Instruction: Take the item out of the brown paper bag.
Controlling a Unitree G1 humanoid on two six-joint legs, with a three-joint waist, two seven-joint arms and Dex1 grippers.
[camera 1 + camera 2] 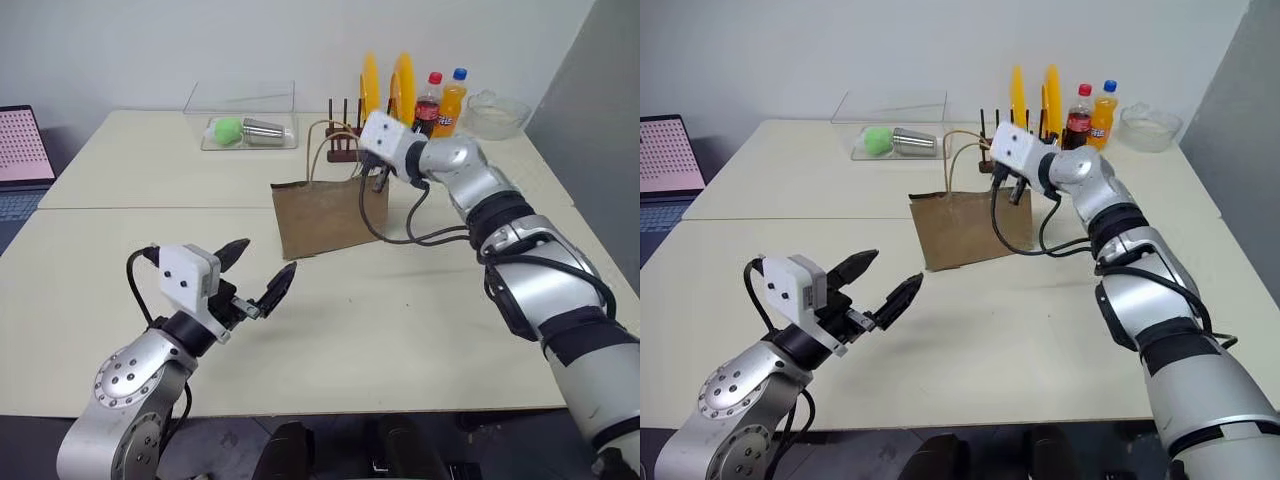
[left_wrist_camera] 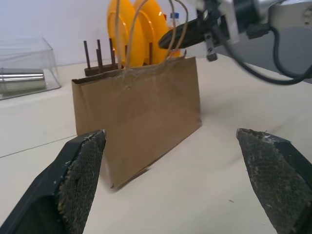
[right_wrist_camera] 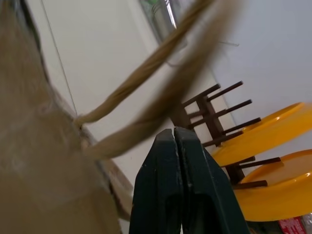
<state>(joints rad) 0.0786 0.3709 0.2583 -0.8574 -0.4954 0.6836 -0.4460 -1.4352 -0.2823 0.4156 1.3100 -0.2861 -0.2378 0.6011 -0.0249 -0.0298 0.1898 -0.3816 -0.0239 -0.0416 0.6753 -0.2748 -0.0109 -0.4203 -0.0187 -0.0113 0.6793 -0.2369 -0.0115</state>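
Bag-opening step: right gripper (image 1: pixel 377 180), fingers pressed together on nothing, at the brown paper bag's (image 1: pixel 328 215) rim beside its handles (image 1: pixel 333 137). Left gripper (image 1: pixel 258 270), spread wide, waits well in front of the bag. The next move probably calls for parting the mouth; the item is hidden.

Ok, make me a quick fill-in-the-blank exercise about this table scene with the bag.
1. The brown paper bag stands ____ on the table.
2. The right gripper, at the bag's top edge, has its fingers ____.
3. The left gripper has its fingers ____.
4. The plates in the rack are ____.

Answers: upright; shut; open; yellow
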